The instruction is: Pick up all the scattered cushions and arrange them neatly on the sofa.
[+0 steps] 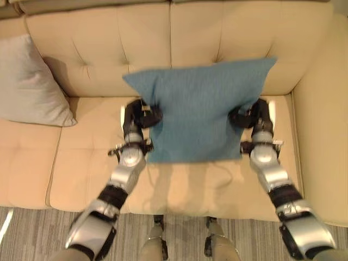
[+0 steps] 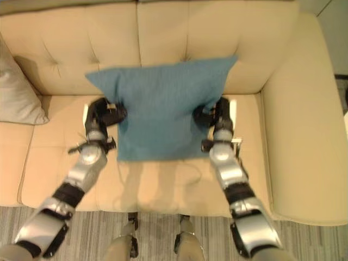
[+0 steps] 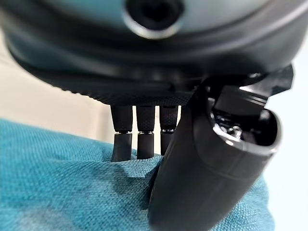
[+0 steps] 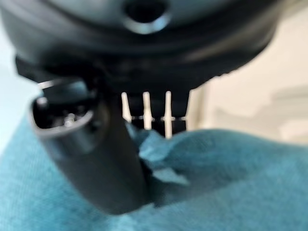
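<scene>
Gripping blue cushion (image 1: 201,109) over sofa (image 1: 81,60)

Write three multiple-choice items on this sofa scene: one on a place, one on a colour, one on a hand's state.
1. Where does the grey cushion lie?
A. on the sofa's left part
B. on the floor
C. under the teal cushion

2. What colour is the cushion that is held up?
A. red
B. teal
C. white

3. How are the left hand and the right hand?
A. both idle
B. one on each side of the cushion, pinching it
C. both on one corner

A: it leans on the backrest. B: teal cloth. C is wrong; B: thumbs press cloth.
</scene>
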Tool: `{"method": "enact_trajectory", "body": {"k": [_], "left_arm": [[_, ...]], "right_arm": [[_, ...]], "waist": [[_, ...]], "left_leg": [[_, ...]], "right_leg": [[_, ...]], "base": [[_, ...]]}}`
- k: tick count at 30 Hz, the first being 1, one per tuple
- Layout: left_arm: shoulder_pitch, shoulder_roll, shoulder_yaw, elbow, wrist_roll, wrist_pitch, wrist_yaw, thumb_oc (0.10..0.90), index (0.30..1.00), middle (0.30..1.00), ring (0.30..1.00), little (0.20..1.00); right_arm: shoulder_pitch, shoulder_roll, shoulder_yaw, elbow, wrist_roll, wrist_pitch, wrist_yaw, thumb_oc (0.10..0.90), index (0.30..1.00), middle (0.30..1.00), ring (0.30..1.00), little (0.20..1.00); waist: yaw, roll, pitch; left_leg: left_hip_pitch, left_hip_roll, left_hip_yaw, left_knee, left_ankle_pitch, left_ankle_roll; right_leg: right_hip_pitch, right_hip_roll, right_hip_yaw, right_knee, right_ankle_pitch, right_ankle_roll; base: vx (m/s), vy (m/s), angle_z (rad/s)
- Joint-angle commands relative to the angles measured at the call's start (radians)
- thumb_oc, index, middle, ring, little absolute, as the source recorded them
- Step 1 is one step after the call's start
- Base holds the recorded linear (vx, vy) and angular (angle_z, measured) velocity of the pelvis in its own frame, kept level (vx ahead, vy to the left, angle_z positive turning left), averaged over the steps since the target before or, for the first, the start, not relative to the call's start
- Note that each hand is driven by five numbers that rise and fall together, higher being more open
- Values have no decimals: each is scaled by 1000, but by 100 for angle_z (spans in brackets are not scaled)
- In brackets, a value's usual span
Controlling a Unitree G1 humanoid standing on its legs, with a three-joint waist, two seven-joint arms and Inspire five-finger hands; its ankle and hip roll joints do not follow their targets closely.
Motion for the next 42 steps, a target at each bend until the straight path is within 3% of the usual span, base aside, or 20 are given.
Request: {"method": "enact_trajectory", "body": {"k": [1, 7, 19, 22, 23, 24, 31, 42], "left_arm": [[-203, -8, -107, -46, 80, -188, -1, 400, 300, 300, 300, 300], [-411, 40, -150, 71, 77, -188, 27, 400, 300, 300, 300, 300], [-234, -40, -118, -13, 157, -136, 31, 400, 300, 300, 300, 300], [-228, -45, -119, -13, 160, -134, 31, 400, 300, 300, 300, 300], [-203, -67, -124, -6, 154, -126, 19, 800, 900, 900, 900, 900], [-202, -67, -124, -6, 154, -126, 19, 800, 900, 900, 900, 900], [-196, -51, -112, 22, 176, -103, 20, 800, 900, 900, 900, 900], [-96, 94, -22, 35, 158, -93, -26, 800, 900, 900, 900, 900]], "right_arm": [[-181, 44, 60, -114, -8, -173, -17, 400, 300, 300, 300, 300], [-378, 13, 157, 33, 30, -166, -19, 400, 300, 300, 300, 300], [-129, 163, 108, -82, -45, -123, -24, 400, 300, 300, 300, 300], [-118, 169, 108, -87, -52, -120, -24, 400, 300, 300, 300, 300], [-89, 177, 110, -90, -89, -105, -25, 734, 801, 801, 801, 801], [-87, 177, 110, -91, -89, -105, -26, 800, 900, 900, 900, 900], [-93, 115, 72, -38, -188, -54, -94, 800, 900, 900, 900, 900], [0, -137, -38, 22, -188, -22, -65, 800, 900, 900, 900, 900]], "waist": [[-7, -53, -48], [6, -64, -14], [-5, -66, 18], [-6, -67, 18], [-8, -70, 17], [-7, -69, 18], [-11, -71, 22], [-11, -76, 5]], "left_leg": [[30, -70, -34, 1, -68, -21], [10, -70, -42, 1, -54, -32], [36, -75, -38, 1, -51, -25], [38, -75, -37, 1, -52, -24], [37, -76, -34, 1, -52, -23], [42, -74, -33, 1, -56, -24], [47, -73, -28, 1, -57, -21], [65, -70, -20, 1, -62, -16]], "right_leg": [[49, 12, 22, 5, -117, 78], [31, 14, 21, 5, -111, 85], [60, -2, 20, 5, -108, 79], [61, -3, 21, 5, -107, 79], [59, -5, 20, 5, -103, 78], [64, -3, 21, 5, -107, 77], [66, -6, 16, 5, -104, 78], [84, -4, 10, 5, -105, 83]], "base": [[0, 0, 0], [-20, -4, 15], [-43, 23, 5], [-18, 10, -8], [-30, 8, 3], [0, 0, 0], [-12, 3, -1], [1, -1, 0]]}}
